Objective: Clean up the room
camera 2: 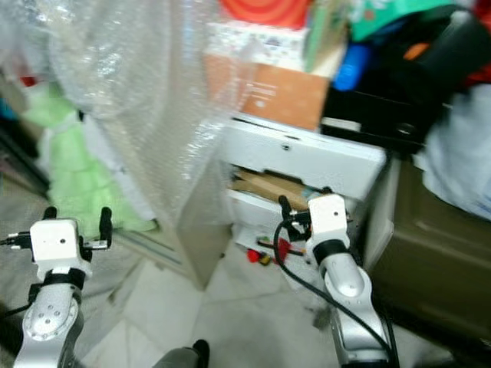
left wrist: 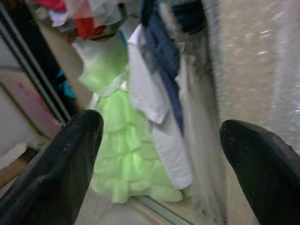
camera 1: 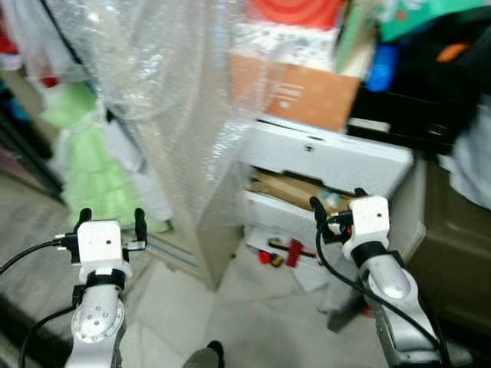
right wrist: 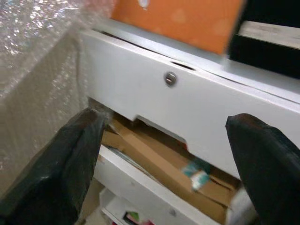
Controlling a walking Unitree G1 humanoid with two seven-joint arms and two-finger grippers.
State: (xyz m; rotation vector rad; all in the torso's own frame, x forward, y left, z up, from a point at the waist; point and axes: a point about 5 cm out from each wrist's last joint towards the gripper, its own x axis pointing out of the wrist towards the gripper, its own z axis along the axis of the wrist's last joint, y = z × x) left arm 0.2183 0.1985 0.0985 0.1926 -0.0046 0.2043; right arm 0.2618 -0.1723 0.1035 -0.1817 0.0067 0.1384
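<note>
Facing a cluttered corner: the left gripper [camera 1: 112, 218], fingers spread apart and holding nothing, is raised before a light green dress [camera 1: 93, 165] that hangs beside white and blue clothes [left wrist: 159, 75] and a sheet of bubble wrap [camera 1: 165, 84]. The right gripper [camera 1: 338, 202], fingers likewise apart and empty, points at a white drawer unit [camera 1: 330, 157] whose tilted front carries a small round lock [right wrist: 170, 78]; brown cardboard [right wrist: 154, 157] lies in the open drawer below. Small red items [camera 1: 285, 251] lie on the pale floor [camera 1: 253, 307] just before the unit. An orange box [camera 1: 307, 92] stands above it
</note>
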